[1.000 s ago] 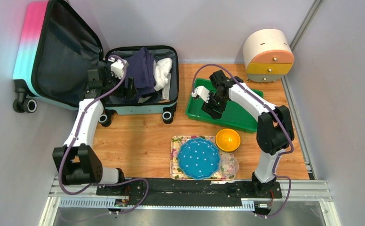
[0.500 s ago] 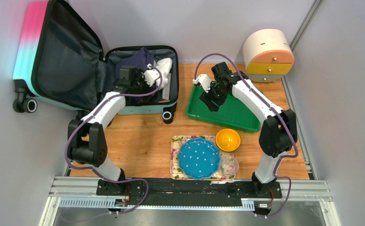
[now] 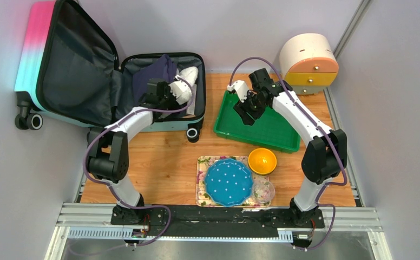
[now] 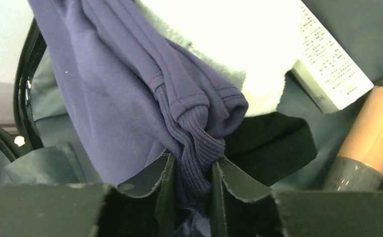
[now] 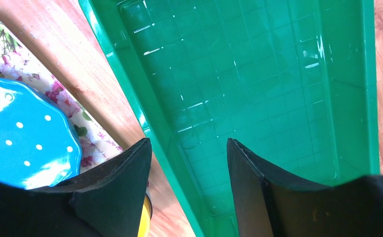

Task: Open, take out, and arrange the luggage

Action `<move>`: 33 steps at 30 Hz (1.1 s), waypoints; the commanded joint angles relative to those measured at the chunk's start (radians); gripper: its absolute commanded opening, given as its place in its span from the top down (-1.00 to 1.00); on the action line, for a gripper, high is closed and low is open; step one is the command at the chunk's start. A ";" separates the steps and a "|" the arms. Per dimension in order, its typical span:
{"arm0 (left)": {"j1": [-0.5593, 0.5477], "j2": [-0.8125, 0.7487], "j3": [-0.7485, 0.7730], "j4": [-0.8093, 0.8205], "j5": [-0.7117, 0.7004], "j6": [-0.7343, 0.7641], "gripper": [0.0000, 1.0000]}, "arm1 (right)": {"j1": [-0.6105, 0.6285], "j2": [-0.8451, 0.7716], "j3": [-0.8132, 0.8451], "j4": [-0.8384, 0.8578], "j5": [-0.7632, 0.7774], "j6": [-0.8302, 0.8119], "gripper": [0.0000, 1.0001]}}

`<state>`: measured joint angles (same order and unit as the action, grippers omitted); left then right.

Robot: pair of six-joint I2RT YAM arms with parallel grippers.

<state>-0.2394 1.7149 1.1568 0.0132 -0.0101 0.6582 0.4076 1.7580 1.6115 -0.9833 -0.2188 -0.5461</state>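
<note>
Two jaws of the left gripper [image 4: 192,180] are clamped on the ribbed cuff of the navy garment [image 4: 115,98], inside the luggage [image 3: 72,65] — open at the far left, lid propped up. With only the cuff caught, a slow, straight lift seems wise, lest the white towel [image 4: 229,29] drag along. The right gripper [image 5: 189,148] hangs spread and empty over the green tray [image 5: 258,89] — a likely landing place.

Bright, even light; glare streaks on the green tray [image 5: 278,74]; shadows soft, faint
</note>
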 commanded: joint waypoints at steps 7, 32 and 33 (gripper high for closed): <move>0.211 -0.084 0.126 -0.113 0.238 -0.264 1.00 | -0.007 -0.038 0.057 0.026 -0.022 0.021 -0.22; 0.270 -0.113 0.736 -0.111 0.593 -0.607 1.00 | -0.047 -0.058 0.137 0.169 -0.123 0.190 -0.48; 0.269 -0.113 0.750 -0.090 0.622 -0.653 1.00 | -0.050 -0.057 0.136 0.172 -0.129 0.207 -0.48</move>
<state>0.0345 1.6608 1.7889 -0.2554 0.4484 0.1493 0.3710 1.7493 1.7039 -0.8700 -0.3023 -0.3973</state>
